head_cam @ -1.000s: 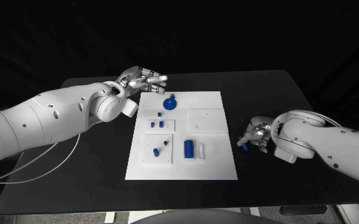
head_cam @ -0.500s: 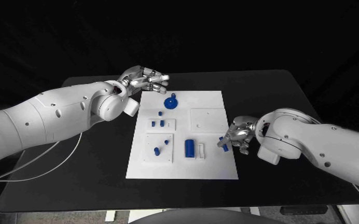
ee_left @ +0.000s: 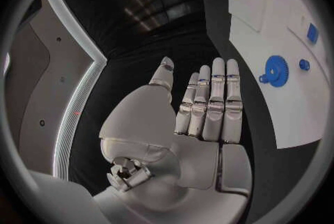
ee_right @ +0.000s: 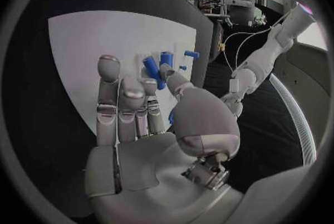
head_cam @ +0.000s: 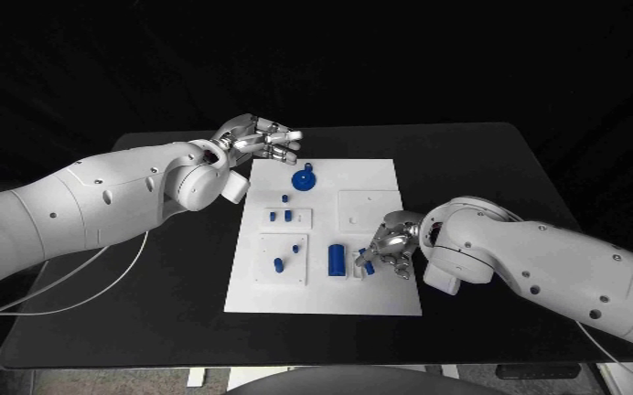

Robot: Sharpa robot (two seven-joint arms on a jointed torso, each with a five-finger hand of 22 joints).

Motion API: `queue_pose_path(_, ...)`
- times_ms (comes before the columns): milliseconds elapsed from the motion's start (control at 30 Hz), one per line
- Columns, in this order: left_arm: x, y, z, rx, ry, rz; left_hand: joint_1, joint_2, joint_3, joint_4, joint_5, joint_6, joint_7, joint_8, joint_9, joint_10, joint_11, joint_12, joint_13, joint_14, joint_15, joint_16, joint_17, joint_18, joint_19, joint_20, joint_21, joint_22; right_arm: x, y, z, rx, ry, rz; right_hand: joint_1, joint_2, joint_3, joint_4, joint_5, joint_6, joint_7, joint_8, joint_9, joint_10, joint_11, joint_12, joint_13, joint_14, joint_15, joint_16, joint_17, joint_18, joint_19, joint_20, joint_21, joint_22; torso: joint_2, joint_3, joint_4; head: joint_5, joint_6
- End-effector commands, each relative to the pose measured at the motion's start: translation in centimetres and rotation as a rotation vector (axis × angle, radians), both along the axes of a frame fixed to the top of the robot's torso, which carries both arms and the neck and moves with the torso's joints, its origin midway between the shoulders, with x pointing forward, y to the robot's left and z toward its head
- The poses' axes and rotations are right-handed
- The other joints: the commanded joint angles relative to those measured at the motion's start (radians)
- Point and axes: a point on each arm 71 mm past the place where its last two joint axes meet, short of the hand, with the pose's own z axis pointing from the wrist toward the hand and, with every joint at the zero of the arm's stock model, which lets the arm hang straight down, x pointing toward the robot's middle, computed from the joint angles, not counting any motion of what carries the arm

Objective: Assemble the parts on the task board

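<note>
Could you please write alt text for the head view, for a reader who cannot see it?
The right hand holds a small blue part over the near right area of the white task board, beside a blue cylinder. The left hand hovers open, holding nothing, past the board's far left corner, near a blue gear.

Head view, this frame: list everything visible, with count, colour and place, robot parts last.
Table: one, black, under everything.
Task board: one, white, mid-table.
Gear: one, blue, board's far end.
Small parts: several, blue, on the board's left half.
Cylinder: one, blue, near the board's front.
Peg: one, blue, pinched by the right hand.
Cable: white, table's left.
Left hand: silver, open, beyond the board's far-left corner.
Right hand: silver, over the board's right front.
</note>
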Motion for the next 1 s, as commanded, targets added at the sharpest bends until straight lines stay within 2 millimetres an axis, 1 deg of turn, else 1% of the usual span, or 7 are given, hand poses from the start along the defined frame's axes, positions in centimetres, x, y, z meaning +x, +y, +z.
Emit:
queue_pose_path(33,-0.08,-0.29,0.05,-0.007,0.000,-0.023,0.002,0.008,-0.003,0.001,0.002,0.007,0.001,0.003,-0.001,-0.002,0.002,0.002,0.002,0.002,0.001,-0.002,-0.001,-0.004,0.002,-0.002,0.004,-0.001,0.21,0.26,-0.15,-0.027,-0.030,-0.005,-0.004,0.009,-0.008,0.004,0.003,0.006,0.001,0.001,-0.002,0.002,-0.001,-0.005,0.000,0.004,-0.005,-0.003,-0.001,-0.015,0.044,-0.003,0.000,-0.002,0.000,-0.0004,-0.0010,0.002,0.000)
queue_pose_path(400,-0.11,-0.33,0.02,-0.007,0.004,-0.027,0.002,0.009,-0.004,0.002,0.002,0.006,0.002,0.003,-0.001,-0.002,0.003,0.002,0.002,0.001,0.001,-0.002,-0.002,-0.004,0.001,-0.001,0.004,-0.002,0.30,0.93,-0.71,-0.062,-0.046,0.008,-0.020,0.007,-0.064,0.040,-0.006,0.010,-0.001,0.001,-0.014,0.001,-0.002,-0.006,0.001,0.004,-0.006,-0.003,0.000,-0.015,0.044,-0.004,0.001,-0.004,0.000,-0.0005,-0.0003,0.006,-0.002)
queue_pose_path(433,-0.11,-0.32,0.02,-0.007,0.004,-0.027,0.002,0.009,-0.004,0.002,0.002,0.006,0.002,0.003,-0.001,-0.002,0.003,0.002,0.002,0.001,0.001,-0.002,-0.002,-0.004,0.001,-0.001,0.004,-0.002,0.29,0.94,-0.75,-0.067,-0.047,0.011,-0.009,0.012,-0.089,0.049,-0.005,0.010,-0.001,0.001,-0.019,0.000,-0.003,-0.006,0.001,0.004,-0.007,-0.004,0.000,-0.015,0.044,-0.004,0.000,-0.005,0.000,-0.0005,-0.0003,0.006,-0.002)
queue_pose_path(467,-0.12,-0.30,0.01,-0.006,0.005,-0.027,0.002,0.009,-0.004,0.002,0.002,0.006,0.002,0.003,-0.001,-0.002,0.003,0.002,0.002,0.001,0.001,-0.002,-0.002,-0.004,0.001,-0.001,0.004,-0.002,0.28,0.93,-0.84,-0.078,-0.048,0.017,-0.015,0.012,-0.094,0.054,-0.015,0.010,0.000,0.001,-0.021,0.000,-0.002,-0.007,0.001,0.004,-0.006,-0.004,0.000,-0.015,0.044,-0.004,0.002,-0.004,0.000,-0.0005,0.0001,0.008,-0.003)
queue_pose_path(567,-0.13,-0.25,0.00,-0.005,0.006,-0.027,0.002,0.009,-0.004,0.002,0.002,0.006,0.002,0.003,-0.001,-0.002,0.003,0.002,0.002,0.001,0.001,-0.002,-0.002,-0.004,0.001,-0.001,0.004,-0.002,0.23,0.91,-0.98,-0.092,-0.049,0.026,-0.025,0.010,-0.104,0.065,-0.029,0.010,0.000,0.001,-0.023,-0.001,-0.003,-0.008,0.001,0.004,-0.006,-0.004,0.000,-0.015,0.044,-0.004,0.001,-0.005,0.000,-0.0002,-0.0005,0.009,-0.004)
queue_pose_path(833,-0.15,-0.18,-0.02,-0.004,0.009,-0.027,0.002,0.009,-0.004,0.002,0.002,0.006,0.002,0.003,-0.001,-0.002,0.003,0.002,0.002,0.001,0.001,-0.002,-0.002,-0.004,0.001,-0.001,0.004,-0.002,0.08,0.68,-1.11,-0.109,-0.048,0.035,-0.034,0.015,-0.110,0.079,-0.034,0.015,-0.001,0.001,-0.024,0.000,-0.003,-0.009,0.000,0.004,-0.006,-0.004,0.001,-0.015,0.044,-0.004,0.002,-0.005,0.000,-0.0001,-0.0011,0.013,-0.005)
queue_pose_path(1000,-0.16,-0.13,-0.03,-0.002,0.010,-0.027,0.002,0.009,-0.004,0.002,0.002,0.006,0.002,0.003,-0.001,-0.002,0.003,0.002,0.002,0.001,0.001,-0.002,-0.002,-0.004,0.001,-0.001,0.004,-0.002,-0.06,0.60,-1.06,-0.108,-0.051,0.035,-0.042,0.011,-0.116,0.086,-0.039,0.018,-0.001,0.001,-0.024,0.001,-0.003,-0.008,0.000,0.005,-0.006,-0.003,0.002,-0.015,0.045,-0.004,0.002,-0.006,0.000,0.0007,-0.0013,0.014,-0.005)
